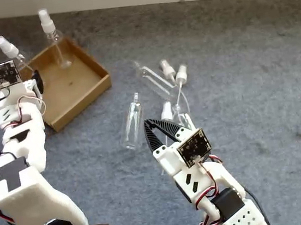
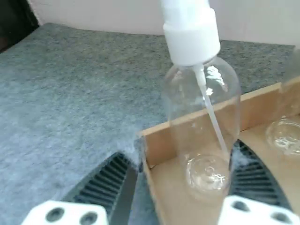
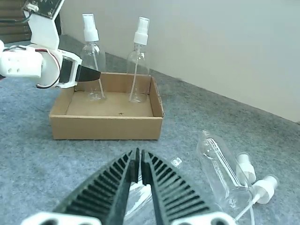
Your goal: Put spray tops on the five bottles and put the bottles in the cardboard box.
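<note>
Your left gripper [image 2: 183,154] holds its jaws apart around a clear bottle [image 2: 201,117], spray-topped and upright in a corner of the box [image 2: 157,140]. A second bottle [image 3: 138,70] stands beside it. Your right gripper [image 3: 139,154], jaws together, sits just beside an uncapped bottle [image 1: 132,120] lying on the carpet [image 1: 242,52].

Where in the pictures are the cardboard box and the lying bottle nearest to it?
cardboard box [image 1: 83,104], high view, on its near side wall.
lying bottle nearest the box [image 1: 132,123], high view, middle of its clear body.
</note>
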{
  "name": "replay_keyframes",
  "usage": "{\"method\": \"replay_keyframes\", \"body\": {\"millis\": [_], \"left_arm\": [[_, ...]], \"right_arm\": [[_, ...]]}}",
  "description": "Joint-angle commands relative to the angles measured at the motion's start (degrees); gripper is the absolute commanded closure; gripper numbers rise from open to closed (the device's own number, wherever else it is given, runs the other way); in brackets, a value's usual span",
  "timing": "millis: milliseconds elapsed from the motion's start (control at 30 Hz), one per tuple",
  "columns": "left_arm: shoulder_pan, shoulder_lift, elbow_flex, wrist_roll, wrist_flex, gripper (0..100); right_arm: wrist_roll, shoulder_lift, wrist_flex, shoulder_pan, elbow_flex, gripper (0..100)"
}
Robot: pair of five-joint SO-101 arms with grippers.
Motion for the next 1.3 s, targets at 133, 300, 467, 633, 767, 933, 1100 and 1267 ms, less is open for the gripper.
{"method": "replay_keyframes", "body": {"millis": [133, 300, 467, 633, 767, 933, 1100, 1267], "left_arm": [[1.45, -16.48, 9.71, -0.62, 1.14, 76], [3.74, -23.34, 11.03, -0.62, 12.04, 76], [4.53, -30.02, 11.47, -0.62, 19.78, 76], [4.35, -35.03, 9.71, -0.62, 27.08, 76], [3.12, -29.67, 6.2, -0.62, 26.9, 76], [1.89, -20.0, 0.84, -0.35, 27.08, 76], [2.42, -22.99, 2.24, -0.35, 27.16, 76], [2.51, -28.18, 6.55, -0.62, 27.25, 76]], "right_arm": [[0.53, -0.48, 0.31, 0.75, 7.52, 98.7], [0.53, -0.48, 0.31, 0.75, 7.52, 98.7], [0.53, -0.48, 0.31, 0.75, 7.52, 98.7], [0.53, -0.48, 0.31, 0.75, 7.52, 98.7], [0.53, -0.48, 0.31, 0.75, 7.52, 98.7], [0.53, -0.48, 0.4, 0.75, 7.52, 98.7], [0.53, -0.48, 0.4, 0.75, 7.52, 98.7], [0.53, -0.48, 0.4, 0.75, 7.52, 98.7]]}}
